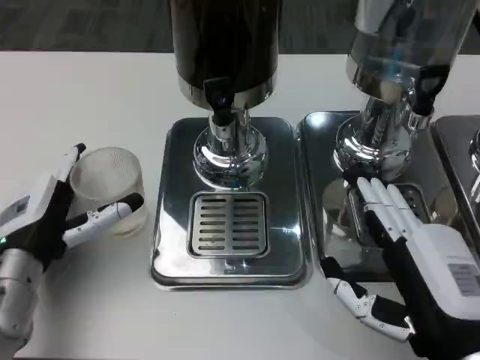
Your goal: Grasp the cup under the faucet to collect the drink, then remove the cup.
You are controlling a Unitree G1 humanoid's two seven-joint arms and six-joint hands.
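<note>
Left hand [45,221] wraps a clear ribbed cup [111,187] standing on the white table [90,90], fingers on both sides of it. Dark dispenser [225,45], its faucet [220,105] and its drip grate [228,223] sit right of that hand. Right hand [409,251] lies flat, fingers extended, over the second tray [322,150], below the clear dispenser [397,45].

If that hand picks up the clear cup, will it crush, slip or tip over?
The cup looks like thin ribbed clear plastic, so it may flex under a hard squeeze. It appears empty, so probably light and easy to knock aside. The left hand reaches around it; the ribs may help against slipping.
</note>
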